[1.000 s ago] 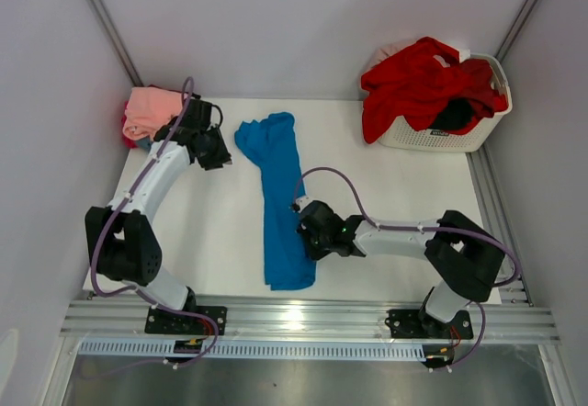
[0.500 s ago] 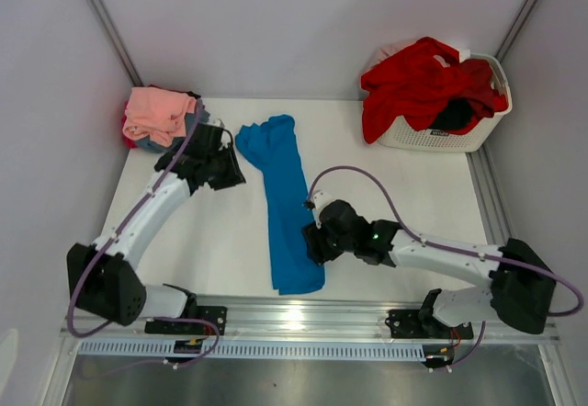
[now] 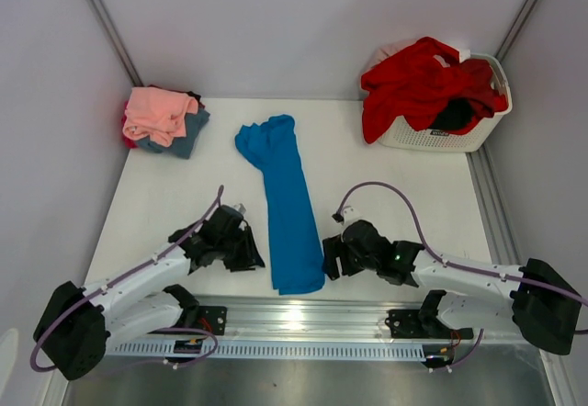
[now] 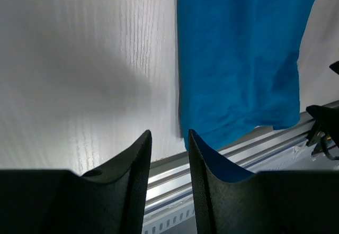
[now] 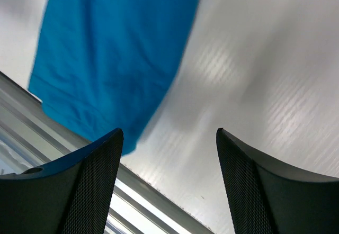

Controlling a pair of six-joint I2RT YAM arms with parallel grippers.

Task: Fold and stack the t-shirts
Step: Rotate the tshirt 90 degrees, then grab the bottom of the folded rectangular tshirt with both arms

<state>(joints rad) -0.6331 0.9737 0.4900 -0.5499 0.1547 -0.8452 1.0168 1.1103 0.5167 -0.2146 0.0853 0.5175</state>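
- left hand [image 3: 250,255] is held partly open, nothing gripped, low over the tabletop [image 3: 175,208]
- right hand [image 3: 331,257] is spread wide, empty, arm stretched low
- blue t-shirt [image 3: 287,206] is laid flat between both hands, hem end just beside each

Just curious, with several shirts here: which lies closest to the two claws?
The bright blue t-shirt, its near end between the left gripper and right gripper. The salmon pink one sits far left; the red one drapes the basket.
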